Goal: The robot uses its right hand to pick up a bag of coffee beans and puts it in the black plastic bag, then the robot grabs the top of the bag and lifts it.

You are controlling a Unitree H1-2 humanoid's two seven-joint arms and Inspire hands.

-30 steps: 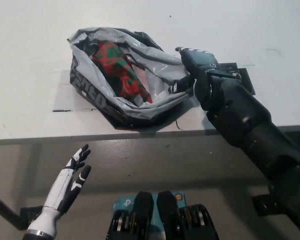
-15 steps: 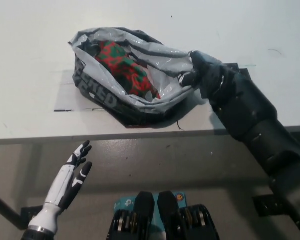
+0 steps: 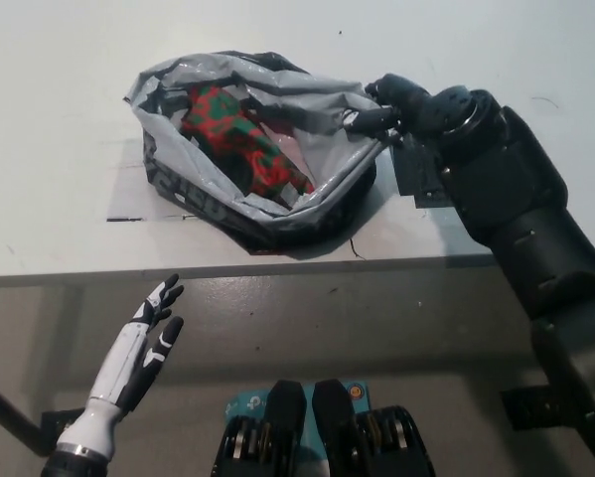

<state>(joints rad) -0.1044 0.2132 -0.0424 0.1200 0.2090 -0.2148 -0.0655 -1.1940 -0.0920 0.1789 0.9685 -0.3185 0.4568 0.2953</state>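
Right hand (image 3: 391,104) clamped on right edge of black plastic bag (image 3: 193,184), mouth gaping on white table (image 3: 59,119). Red-green coffee bean bag (image 3: 239,142) lodged inside. Left hand (image 3: 143,343) idle below table edge, fingers spread, holding nothing.
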